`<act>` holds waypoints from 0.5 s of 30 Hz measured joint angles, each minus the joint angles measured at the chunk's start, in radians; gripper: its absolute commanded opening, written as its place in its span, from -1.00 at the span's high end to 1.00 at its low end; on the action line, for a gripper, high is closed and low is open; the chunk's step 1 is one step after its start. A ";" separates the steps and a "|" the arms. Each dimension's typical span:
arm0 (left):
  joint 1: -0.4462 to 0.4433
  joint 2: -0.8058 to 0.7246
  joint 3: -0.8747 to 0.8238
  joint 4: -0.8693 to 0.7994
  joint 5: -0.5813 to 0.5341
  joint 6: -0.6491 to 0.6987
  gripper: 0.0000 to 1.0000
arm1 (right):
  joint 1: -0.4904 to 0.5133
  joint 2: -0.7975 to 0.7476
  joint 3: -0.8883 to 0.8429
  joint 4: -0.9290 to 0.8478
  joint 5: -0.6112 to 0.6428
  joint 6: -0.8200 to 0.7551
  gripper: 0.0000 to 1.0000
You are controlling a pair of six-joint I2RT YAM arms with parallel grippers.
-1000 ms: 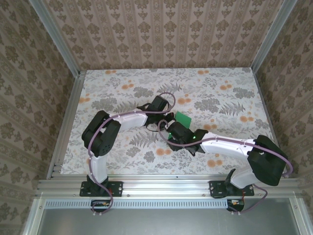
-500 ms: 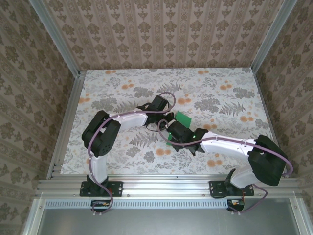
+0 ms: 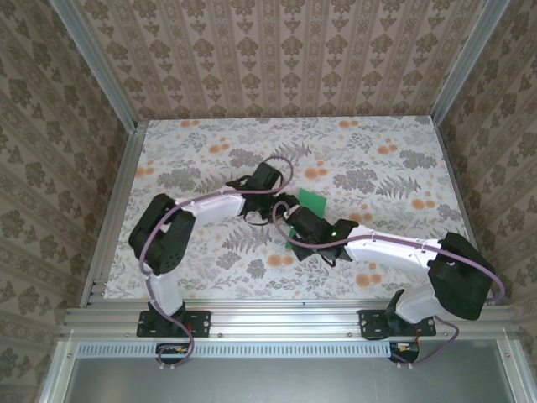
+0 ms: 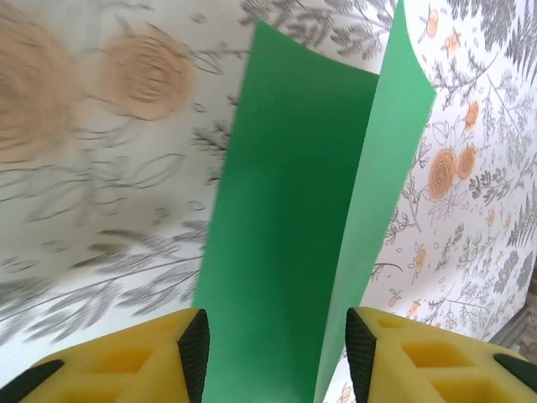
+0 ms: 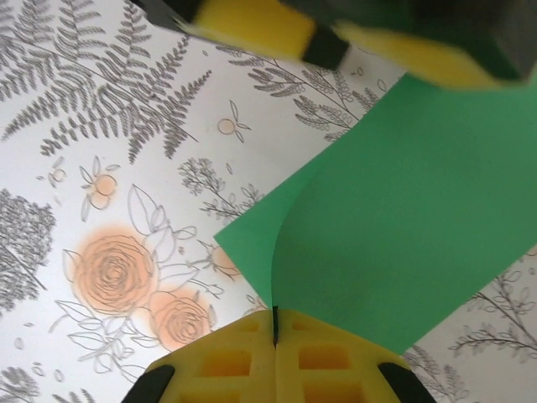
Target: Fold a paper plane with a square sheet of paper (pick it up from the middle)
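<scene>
The square sheet of paper (image 3: 313, 201) was plain bright green, bent in a smooth curve. One side lay low over the floral desk (image 3: 377, 168) and the other curved upward. It sat at mid-desk between the two arms. The right pincer (image 5: 274, 332) was closed, apparently clamped on the sheet's near edge. The left pincer (image 4: 277, 357) stood apart, with the sheet between its yellow fingers (image 4: 159, 357).

Saw just parts of the square sheet of paper (image 3: 314, 201) from above, the rest hidden under the arms (image 3: 312, 228). Found its edges cut off by the frame in both wrist views. Blurred badly: the surface (image 4: 75, 92) upper left, the left gripper (image 5: 327, 42) overhead.
</scene>
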 measured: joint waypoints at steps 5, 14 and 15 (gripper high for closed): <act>0.043 -0.153 -0.084 -0.050 -0.089 0.004 -0.12 | 0.000 0.000 0.000 0.040 -0.045 0.092 1.00; 0.057 -0.344 -0.191 -0.122 -0.221 0.008 -0.17 | 0.000 -0.107 0.034 0.031 -0.041 0.154 1.00; 0.057 -0.354 -0.196 -0.130 -0.232 0.008 -0.16 | 0.000 -0.124 0.045 0.030 -0.039 0.154 1.00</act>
